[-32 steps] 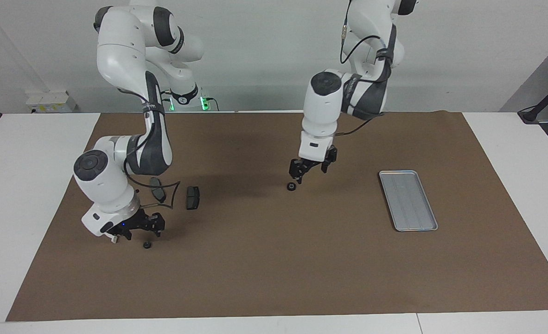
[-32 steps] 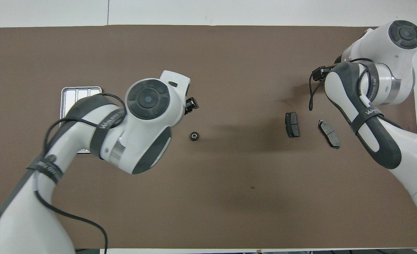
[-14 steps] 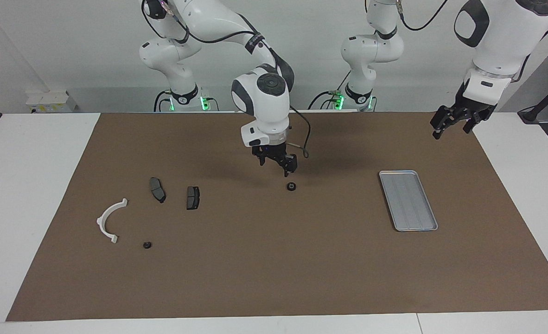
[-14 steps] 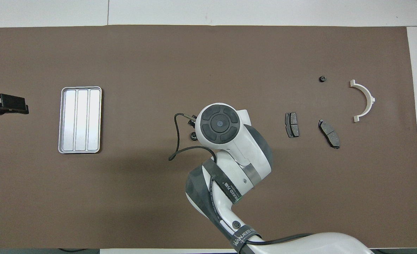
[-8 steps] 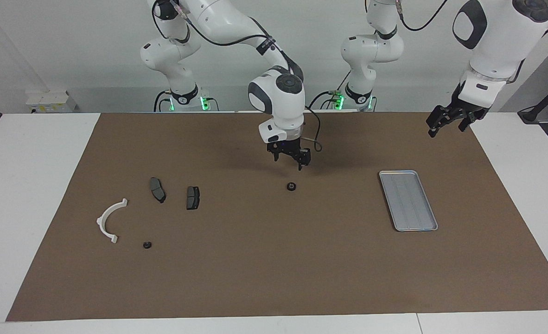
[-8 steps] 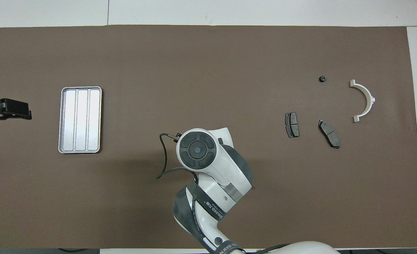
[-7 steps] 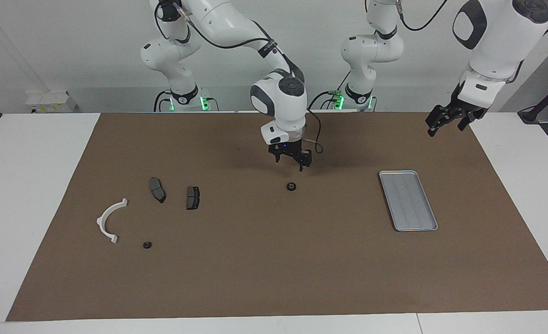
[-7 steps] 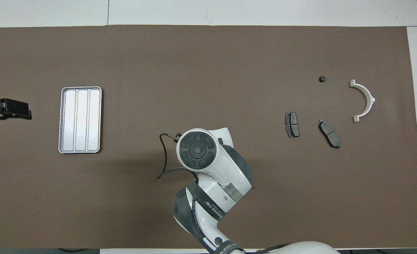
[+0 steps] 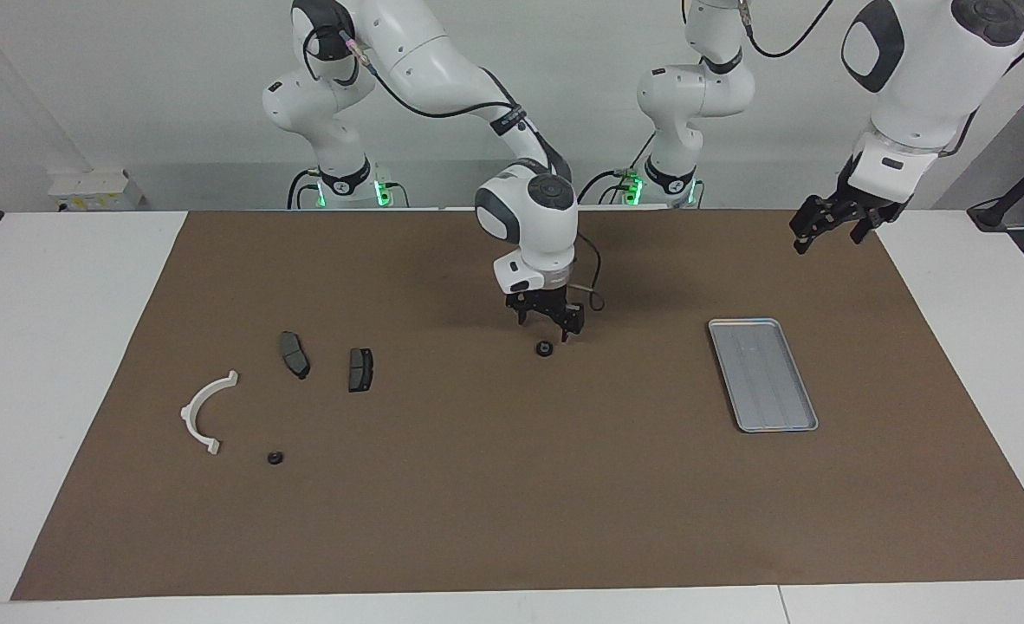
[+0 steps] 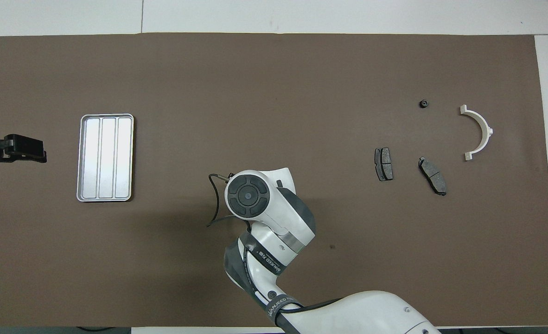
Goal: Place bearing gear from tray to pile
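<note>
The tray (image 9: 763, 374) holds nothing. Right tool (image 9: 547, 324), fingers apart and empty, hangs above a bearing gear (image 9: 544, 348); left tool (image 9: 824, 227), open and empty, at the tray's 1 o'clock.

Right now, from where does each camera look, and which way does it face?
Facing view: high across the table, facing the robots; shows both arms, right pincer over a bearing gear, left pincer raised.
Overhead view: above the robots' end, looking steeply down; shows the right arm's wrist and the left pincer.
Shared: tray, white bracket, two brake pads, half a turn apart.
</note>
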You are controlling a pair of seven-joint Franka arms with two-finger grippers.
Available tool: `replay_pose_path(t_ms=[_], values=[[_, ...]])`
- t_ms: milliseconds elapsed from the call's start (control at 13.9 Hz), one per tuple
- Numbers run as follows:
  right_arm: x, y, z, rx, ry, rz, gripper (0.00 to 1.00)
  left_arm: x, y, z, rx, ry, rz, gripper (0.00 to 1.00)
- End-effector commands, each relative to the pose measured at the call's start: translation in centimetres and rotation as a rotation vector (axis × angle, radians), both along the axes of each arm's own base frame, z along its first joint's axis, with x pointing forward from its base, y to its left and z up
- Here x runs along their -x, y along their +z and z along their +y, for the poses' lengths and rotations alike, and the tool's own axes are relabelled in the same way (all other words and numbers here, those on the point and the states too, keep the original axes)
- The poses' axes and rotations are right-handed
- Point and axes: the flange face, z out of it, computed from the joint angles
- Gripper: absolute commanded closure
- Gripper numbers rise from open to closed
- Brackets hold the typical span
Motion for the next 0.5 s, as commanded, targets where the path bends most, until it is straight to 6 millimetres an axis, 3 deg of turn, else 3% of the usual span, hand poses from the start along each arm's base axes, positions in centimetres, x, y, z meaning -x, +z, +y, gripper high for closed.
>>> replay_pose_path(t_ms=[0, 432], values=[[-1.81, -0.47, -0.37, 0.002, -0.017, -0.03, 0.04, 0.75, 0.32, -0.71, 0.049, -0.013, 0.006, 0.0], [-2.72, -1.07, 0.44, 0.003, -0.013, -0.035, 0.09, 0.72, 0.36, -0.96, 0.074, -0.011, 0.003, 0.0]])
